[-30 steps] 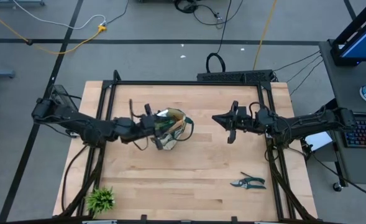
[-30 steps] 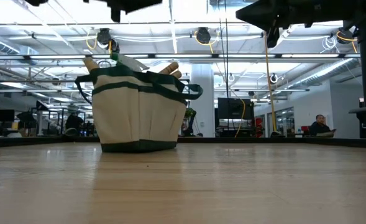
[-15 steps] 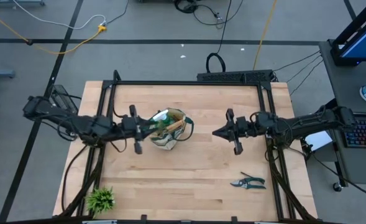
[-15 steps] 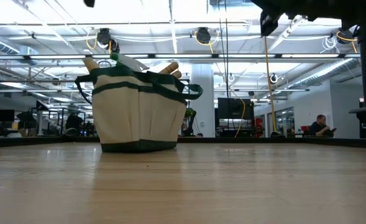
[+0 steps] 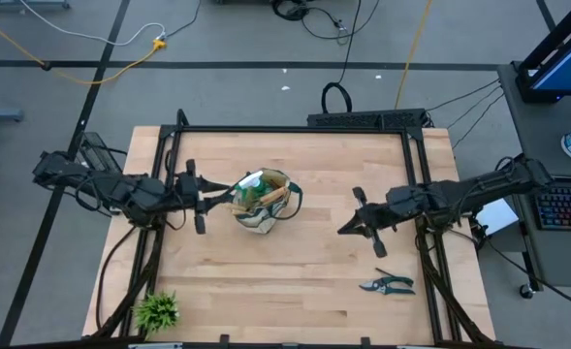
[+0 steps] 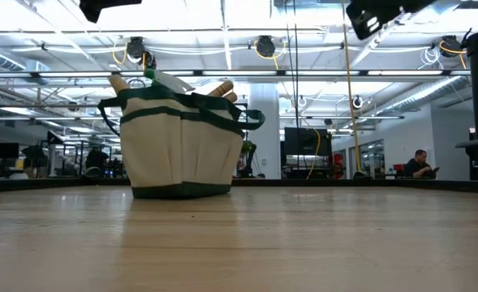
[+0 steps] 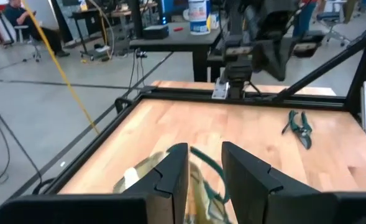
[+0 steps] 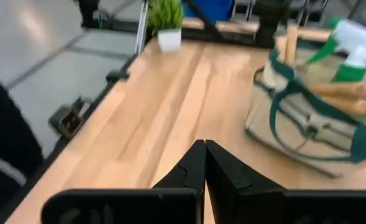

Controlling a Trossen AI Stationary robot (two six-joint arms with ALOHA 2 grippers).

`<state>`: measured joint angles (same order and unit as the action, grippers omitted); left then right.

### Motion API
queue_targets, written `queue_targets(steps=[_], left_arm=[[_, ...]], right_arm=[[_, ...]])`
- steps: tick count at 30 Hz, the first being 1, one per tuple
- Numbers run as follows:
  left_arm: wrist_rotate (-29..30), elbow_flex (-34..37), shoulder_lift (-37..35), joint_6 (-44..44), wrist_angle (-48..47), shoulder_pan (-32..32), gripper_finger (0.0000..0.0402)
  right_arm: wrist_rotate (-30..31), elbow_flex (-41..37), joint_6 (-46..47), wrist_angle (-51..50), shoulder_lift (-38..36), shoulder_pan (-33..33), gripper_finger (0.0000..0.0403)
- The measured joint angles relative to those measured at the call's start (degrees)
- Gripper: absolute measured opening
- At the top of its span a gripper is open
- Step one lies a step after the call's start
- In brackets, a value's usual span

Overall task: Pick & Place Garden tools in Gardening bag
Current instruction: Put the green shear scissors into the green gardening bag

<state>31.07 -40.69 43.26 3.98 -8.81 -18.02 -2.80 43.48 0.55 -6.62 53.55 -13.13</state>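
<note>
The beige gardening bag (image 5: 263, 200) with green trim stands upright on its base at the table's middle. Wooden tool handles (image 6: 222, 88) and a green spray bottle (image 8: 350, 53) stick out of its mouth. Dark pruning shears (image 5: 387, 284) lie flat on the table near the right front. My left gripper (image 5: 219, 198) hovers just left of the bag, roughly level, its fingers (image 7: 170, 171) a little apart with nothing between them. My right gripper (image 5: 346, 230) hangs in the air right of the bag, shut (image 8: 204, 152) and empty.
A small leafy plant in a white pot (image 5: 157, 310) stands at the front left corner. A black frame (image 5: 295, 129) runs around the tabletop. Bare wood lies between the bag and the shears. Both arms show only at the upper edge of the low view.
My left gripper has drawn back from over the bag toward the table's left edge, tipping up toward level. My right gripper has swung toward the table's near edge and tipped up toward level. The bag and the shears have stayed in place.
</note>
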Motion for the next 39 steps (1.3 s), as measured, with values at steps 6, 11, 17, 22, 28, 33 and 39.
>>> queue_targets(steps=[6, 11, 17, 22, 28, 33, 39], left_arm=[[0.50, 0.02, -1.55, 1.08, -3.20, 0.00, 0.0101], [0.50, 0.02, -2.47, 1.53, -5.42, 0.00, 0.0101], [0.50, 0.04, -2.71, 2.79, -6.95, 0.00, 0.0101], [0.50, 0.04, -2.73, 2.35, -6.96, 0.00, 0.0101], [0.54, 0.04, -2.71, 1.75, -7.79, 0.50, 0.0101], [0.53, 0.04, -2.71, 0.88, -7.88, 2.37, 0.0101], [0.48, 0.04, -2.71, 1.82, -7.96, 3.92, 0.0101]], right_arm=[[-0.01, 9.11, 4.15, -15.73, 3.39, -4.75, 0.0000], [-0.30, 15.36, 11.43, -27.86, 8.07, -9.65, 0.0000], [-5.21, 19.16, 31.32, -34.61, 12.79, -14.48, 0.0000], [-11.23, 19.17, 53.33, -35.47, 15.04, -17.57, 0.0000], [-14.18, 19.15, 80.08, -36.84, 16.80, -21.36, 0.0000], [-13.91, 19.15, 99.15, -36.95, 16.80, -25.60, 0.0003], [-8.82, 19.15, 117.94, -36.95, 16.80, -32.17, 0.0019]])
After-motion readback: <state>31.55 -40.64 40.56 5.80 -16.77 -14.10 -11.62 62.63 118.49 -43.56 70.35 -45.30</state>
